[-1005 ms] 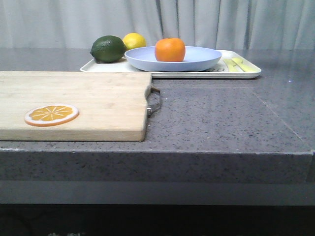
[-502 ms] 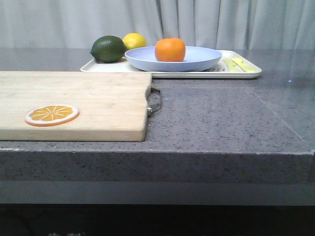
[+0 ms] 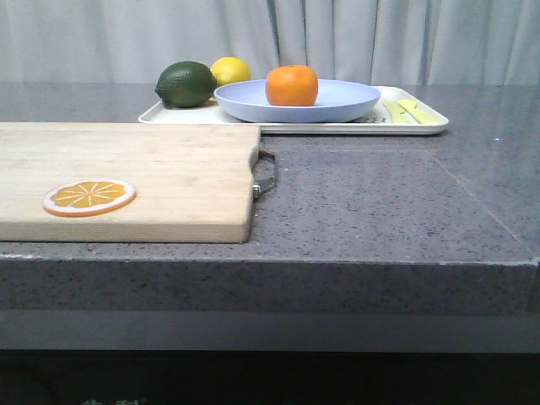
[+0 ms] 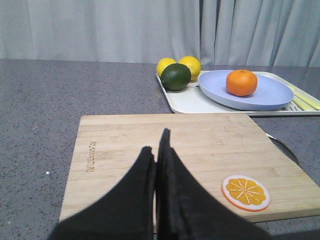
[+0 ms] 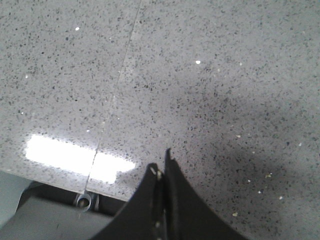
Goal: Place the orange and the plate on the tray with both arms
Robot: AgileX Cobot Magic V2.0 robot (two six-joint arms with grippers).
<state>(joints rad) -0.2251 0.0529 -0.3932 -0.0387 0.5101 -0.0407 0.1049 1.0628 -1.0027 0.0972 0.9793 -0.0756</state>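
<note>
The orange (image 3: 292,85) sits on the pale lavender-blue plate (image 3: 346,101), and the plate rests on the cream tray (image 3: 426,126) at the back of the counter. The left wrist view shows the same: orange (image 4: 241,82), plate (image 4: 272,95), tray (image 4: 187,102). My left gripper (image 4: 156,145) is shut and empty, hovering over the wooden cutting board (image 4: 120,145), well short of the tray. My right gripper (image 5: 161,162) is shut and empty above bare speckled counter. Neither gripper appears in the front view.
A dark green avocado (image 3: 186,83) and a yellow lemon (image 3: 229,69) lie on the tray's left end, yellow sticks (image 3: 413,110) on its right. The cutting board (image 3: 126,177) carries an orange slice disc (image 3: 89,197) and has a metal handle (image 3: 265,175).
</note>
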